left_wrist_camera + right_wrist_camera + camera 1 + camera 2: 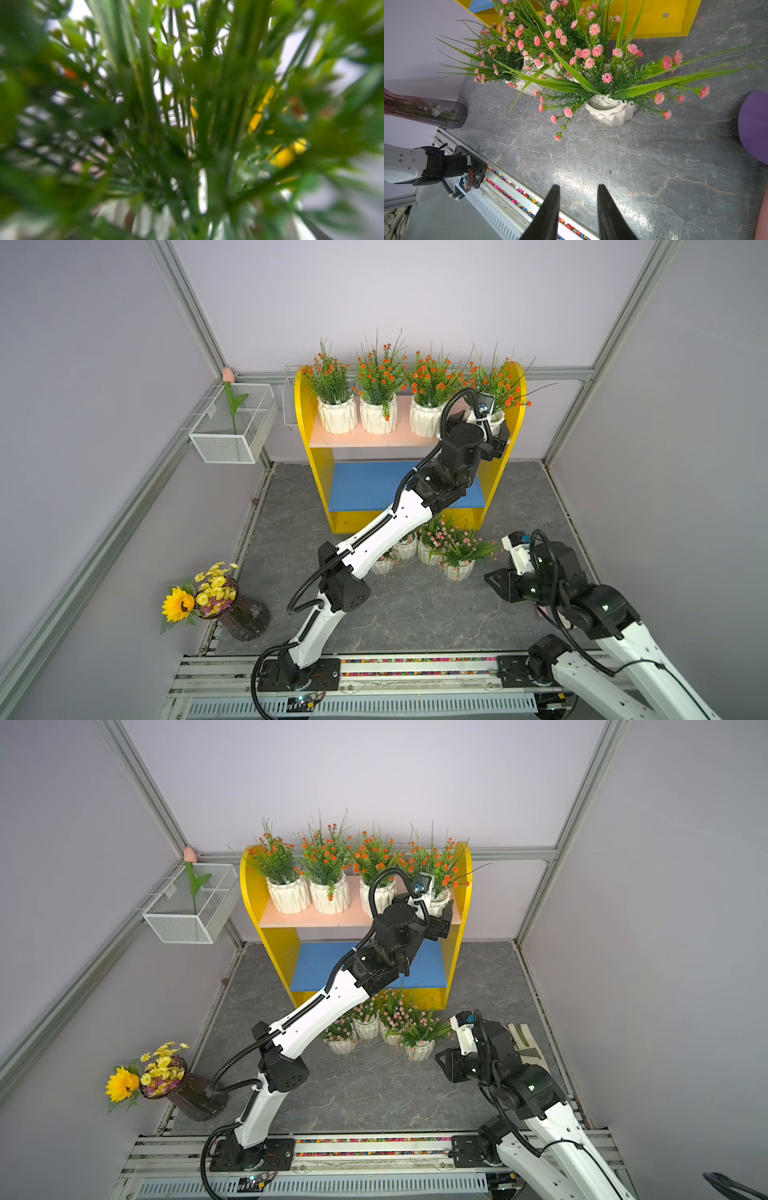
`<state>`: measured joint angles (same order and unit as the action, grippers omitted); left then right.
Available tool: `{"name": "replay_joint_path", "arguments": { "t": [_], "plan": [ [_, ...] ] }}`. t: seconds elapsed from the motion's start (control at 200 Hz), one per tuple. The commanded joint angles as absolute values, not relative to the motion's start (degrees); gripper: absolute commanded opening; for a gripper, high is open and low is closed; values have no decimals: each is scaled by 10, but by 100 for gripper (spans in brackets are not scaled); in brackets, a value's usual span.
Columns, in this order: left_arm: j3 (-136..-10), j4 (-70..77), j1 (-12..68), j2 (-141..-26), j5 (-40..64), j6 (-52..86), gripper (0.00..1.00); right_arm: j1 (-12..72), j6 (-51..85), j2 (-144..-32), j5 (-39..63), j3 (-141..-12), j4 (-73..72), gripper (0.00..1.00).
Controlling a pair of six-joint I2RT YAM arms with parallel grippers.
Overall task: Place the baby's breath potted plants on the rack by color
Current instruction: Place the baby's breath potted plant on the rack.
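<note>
Your left gripper (485, 427) straddles the fourth orange-bloomed white ribbed pot (497, 419) on the yellow-sided rack's pale pink upper board (365, 438). Whether it is clamped, I cannot tell. Next: release, then retreat without tipping it.

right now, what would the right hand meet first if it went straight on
Probably the nearest pink-bloom pot, its low sprigs first; only bare floor lies between it and the right hand.
</note>
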<state>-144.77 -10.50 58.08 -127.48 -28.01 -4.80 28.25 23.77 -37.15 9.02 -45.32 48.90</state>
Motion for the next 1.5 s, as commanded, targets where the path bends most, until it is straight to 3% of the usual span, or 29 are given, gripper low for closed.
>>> {"name": "replay_joint_path", "arguments": {
  "t": [0.0, 0.895, 1.06, 1.4, 1.495],
  "plan": [
    [-1480, -45, 575, -1272, -281, -30, 32, 281, 240, -368, 89, -447, 480, 33],
    [-1537, -5, 548, -1342, -285, 14, 41, 281, 243, -359, 76, -447, 481, 34],
    [-1542, 0, 548, -1350, -281, 10, 52, 281, 243, -359, 75, -447, 480, 34],
    [-1544, -2, 548, -1357, -291, 3, 87, 281, 243, -357, 75, -446, 479, 35],
    [-1543, -2, 547, -1357, -292, 1, 93, 281, 243, -356, 74, -446, 479, 35]
  ]
}}
